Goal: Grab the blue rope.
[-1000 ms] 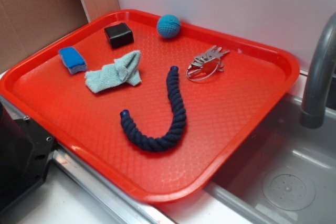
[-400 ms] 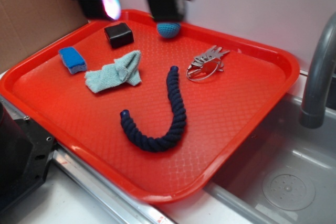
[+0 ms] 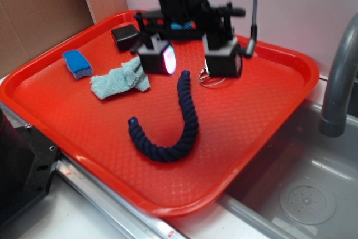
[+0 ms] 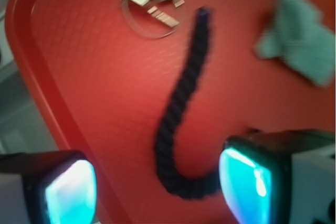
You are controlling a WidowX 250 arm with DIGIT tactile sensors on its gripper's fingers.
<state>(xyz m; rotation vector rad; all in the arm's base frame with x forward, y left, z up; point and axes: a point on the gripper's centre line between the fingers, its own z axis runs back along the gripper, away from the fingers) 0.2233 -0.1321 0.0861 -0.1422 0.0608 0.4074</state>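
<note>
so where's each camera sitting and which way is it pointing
Exterior: fixed off the tray's near corner, looking down across the red tray toward the back wall; it shows the arm and the open gripper hovering over the blue rope.
Wrist: mounted on the arm above the gripper, facing down at the tray; both lit fingertips fill its bottom corners.
Shared: the rope, the light green cloth and the metal ring of keys.

The hand (image 3: 190, 62) has dropped, fingers spread, over the blue rope's (image 3: 176, 121) upper end.
</note>
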